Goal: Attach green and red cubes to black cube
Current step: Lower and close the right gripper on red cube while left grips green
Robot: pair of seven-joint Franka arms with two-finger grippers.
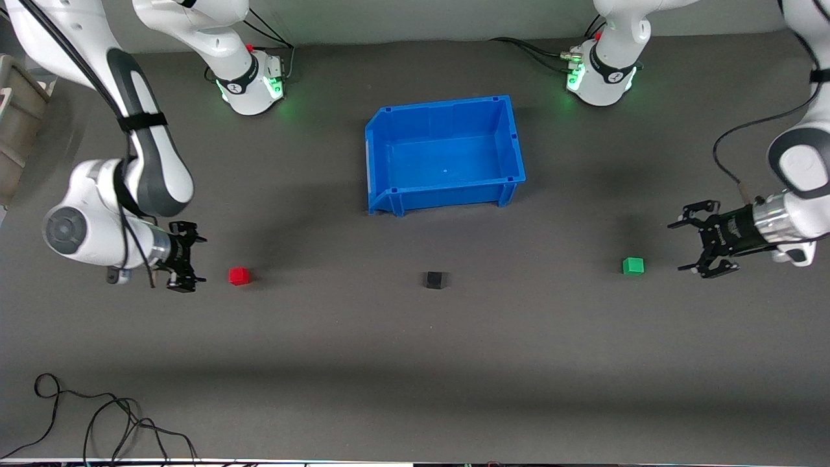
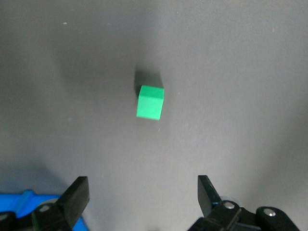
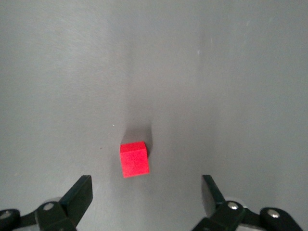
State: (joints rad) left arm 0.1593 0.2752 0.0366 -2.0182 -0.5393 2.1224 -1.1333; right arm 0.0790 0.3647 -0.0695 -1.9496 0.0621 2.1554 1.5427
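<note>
A small black cube [image 1: 434, 280] rests on the grey table, nearer to the front camera than the blue bin. The red cube [image 1: 238, 275] [image 3: 134, 159] lies toward the right arm's end, the green cube [image 1: 633, 266] [image 2: 150, 102] toward the left arm's end. My right gripper [image 1: 194, 261] [image 3: 144, 192] hovers open beside the red cube, a short gap away, nothing between its fingers. Beside the green cube, farther off from it, my left gripper [image 1: 681, 246] [image 2: 143, 192] hangs open and empty.
A blue bin [image 1: 512, 139] stands in the middle of the table, toward the robots' bases, with nothing in it. A black cable [image 1: 110, 415] lies coiled at the table's front edge, right arm's end. A beige container [image 1: 16, 123] sits at that end's edge.
</note>
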